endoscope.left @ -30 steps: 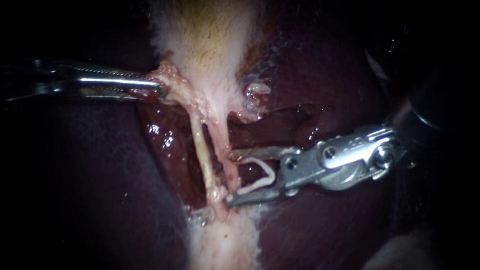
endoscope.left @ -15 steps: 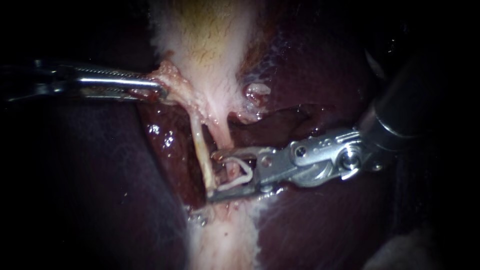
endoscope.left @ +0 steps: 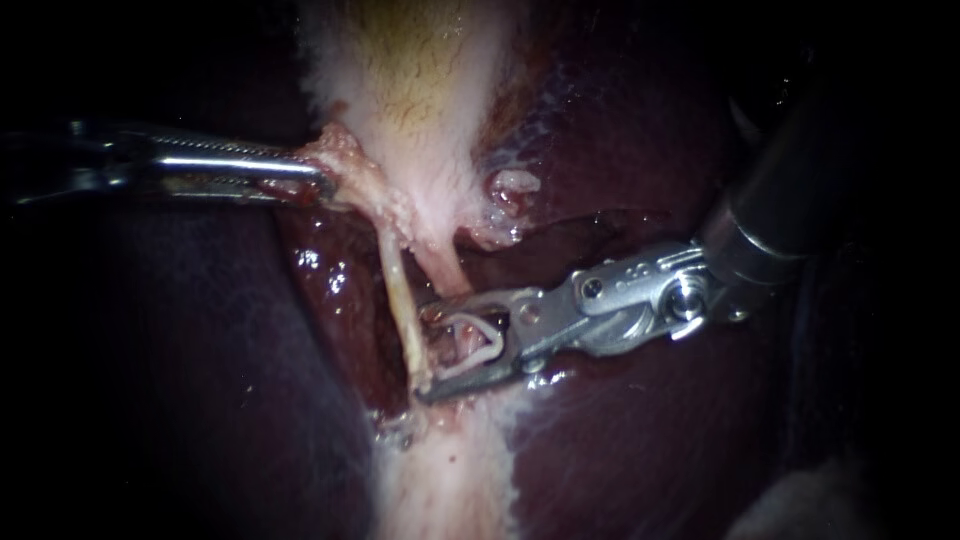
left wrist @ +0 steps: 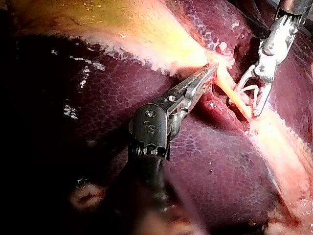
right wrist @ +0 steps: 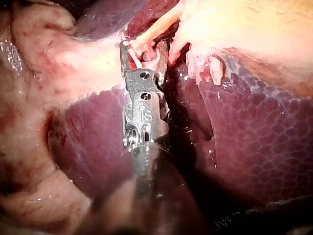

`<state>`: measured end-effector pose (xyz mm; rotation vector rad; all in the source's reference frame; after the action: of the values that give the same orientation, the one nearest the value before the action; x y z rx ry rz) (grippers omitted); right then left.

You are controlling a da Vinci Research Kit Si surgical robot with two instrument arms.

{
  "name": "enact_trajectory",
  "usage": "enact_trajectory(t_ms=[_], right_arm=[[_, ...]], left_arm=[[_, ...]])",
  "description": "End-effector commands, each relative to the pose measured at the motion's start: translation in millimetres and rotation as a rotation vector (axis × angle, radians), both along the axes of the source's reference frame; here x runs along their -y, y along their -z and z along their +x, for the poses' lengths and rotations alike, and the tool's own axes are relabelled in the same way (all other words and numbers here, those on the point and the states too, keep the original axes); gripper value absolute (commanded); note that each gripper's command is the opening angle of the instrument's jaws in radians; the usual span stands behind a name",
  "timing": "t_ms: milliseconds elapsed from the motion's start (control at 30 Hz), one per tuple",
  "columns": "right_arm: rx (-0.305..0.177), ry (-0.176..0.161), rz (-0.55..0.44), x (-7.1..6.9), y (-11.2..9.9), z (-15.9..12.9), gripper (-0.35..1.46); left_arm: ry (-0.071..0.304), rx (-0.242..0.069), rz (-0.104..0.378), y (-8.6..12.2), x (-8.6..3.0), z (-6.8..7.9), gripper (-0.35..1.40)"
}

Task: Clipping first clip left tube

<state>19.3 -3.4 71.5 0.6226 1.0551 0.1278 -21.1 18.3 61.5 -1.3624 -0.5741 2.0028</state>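
left instrument (endoscope.left: 318, 182) with jaws tight on the gallbladder (endoscope.left: 420, 100) edge; right instrument (endoscope.left: 428, 350) with wide jaws around an open clip (endoscope.left: 490, 345) astride a tube (endoscope.left: 447, 275)

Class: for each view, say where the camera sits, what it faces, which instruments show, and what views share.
Endoscope view: close over the liver, facing the tubes; left instrument enters from left, right instrument from upper right.
Left wrist view: on the left arm, looking along its shaft; both instruments show.
Right wrist view: on the right arm, facing the clip; only its own instrument shows.
All share that clip.
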Motion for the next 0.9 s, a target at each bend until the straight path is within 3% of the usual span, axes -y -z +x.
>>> enact_trajectory(t_ms=[33,100,267,500,900], right_arm=[[-0.017,0.010,0.000,0.2,0.0,0.2,0.49],[-0.041,0.037,0.000,0.7,0.0,0.6,0.49],[-0.076,0.065,-0.011,1.9,0.3,1.6,0.49],[-0.153,0.085,0.002,3.1,1.7,2.7,0.48],[-0.228,0.143,0.050,5.7,5.1,3.6,0.44]], left_arm=[[0.000,0.000,0.000,0.0,0.0,0.0,-0.35],[0.000,0.000,0.000,0.0,0.0,-0.1,-0.35],[0.001,0.000,0.000,0.0,0.0,-0.1,-0.35],[0.001,0.000,0.000,0.0,0.0,-0.1,-0.35],[0.000,0.000,0.000,-0.1,-0.1,-0.1,-0.35]])
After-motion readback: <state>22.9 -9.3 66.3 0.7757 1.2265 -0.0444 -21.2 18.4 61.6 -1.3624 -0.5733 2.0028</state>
